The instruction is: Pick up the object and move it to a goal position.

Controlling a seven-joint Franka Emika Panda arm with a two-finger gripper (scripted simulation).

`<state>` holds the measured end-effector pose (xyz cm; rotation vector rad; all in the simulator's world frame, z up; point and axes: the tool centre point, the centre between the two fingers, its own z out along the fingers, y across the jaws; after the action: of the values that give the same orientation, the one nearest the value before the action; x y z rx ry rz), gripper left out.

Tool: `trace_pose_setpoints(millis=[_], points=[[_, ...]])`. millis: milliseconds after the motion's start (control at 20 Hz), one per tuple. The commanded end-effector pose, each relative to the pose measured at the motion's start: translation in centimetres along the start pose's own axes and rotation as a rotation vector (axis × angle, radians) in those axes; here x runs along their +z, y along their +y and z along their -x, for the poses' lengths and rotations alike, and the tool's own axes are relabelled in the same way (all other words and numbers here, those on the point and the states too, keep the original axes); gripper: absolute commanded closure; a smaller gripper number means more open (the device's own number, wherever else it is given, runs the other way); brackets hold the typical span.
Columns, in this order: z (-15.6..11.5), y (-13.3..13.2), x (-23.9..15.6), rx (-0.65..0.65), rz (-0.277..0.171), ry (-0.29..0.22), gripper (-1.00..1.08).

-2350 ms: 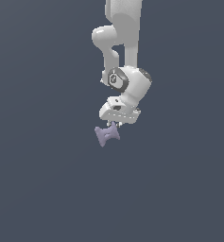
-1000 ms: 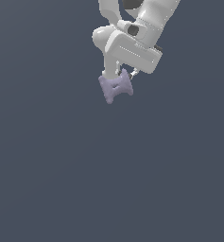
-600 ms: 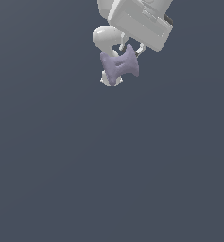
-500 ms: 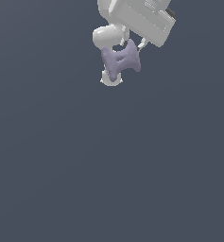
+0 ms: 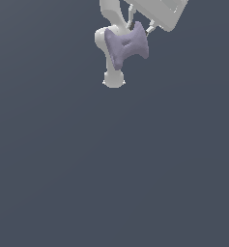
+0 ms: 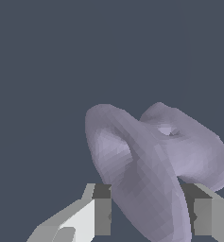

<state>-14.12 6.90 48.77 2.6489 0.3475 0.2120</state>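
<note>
The pickup looks done. The lavender spool (image 5: 127,44) hangs clear of any surface, high in the exterior view, just under the white claw (image 5: 137,26) that grips it. In the wrist view the spool (image 6: 151,165) sits between the two fingers: one grey pad (image 6: 101,210) presses on one side of it and the other pad (image 6: 203,215) on the opposite side, so the claw is closed part-way, as far as the spool's body lets it, and holds nothing else. The grip seems to fall on one flared end or near the waist; which of the two is hard to say, since the flare nearest the camera covers the contact.

What is left, by my reading, is the carry to the goal and perhaps holding there. No goal marker shows in either view, so how near the spool is to it cannot be judged.

Going across the exterior view: a rounded white arm link (image 5: 112,53) stands just behind the spool, with a knob-like end below it, and the spool overlaps it. To the exterior view's right of that, the claw body is cut off by the frame's upper edge, and the fingers there are thin and mostly in view above the spool. The rest is flat dark grey, with no table edge or shadow to tell height.
</note>
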Motion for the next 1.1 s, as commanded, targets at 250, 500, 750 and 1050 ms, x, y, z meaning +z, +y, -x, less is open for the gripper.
trace_pose_setpoints(millis=[250,500,750,1050], points=[[-0.1,0.1,-0.4,0.0,0.001,0.0,1.08],[-0.8,0.0,-1.3,0.0,0.0,0.0,1.08],[-1.9,0.0,-2.7,0.0,0.0,0.0,1.08],[-2.6,-0.1,-3.6,0.0,0.0,0.0,1.08]])
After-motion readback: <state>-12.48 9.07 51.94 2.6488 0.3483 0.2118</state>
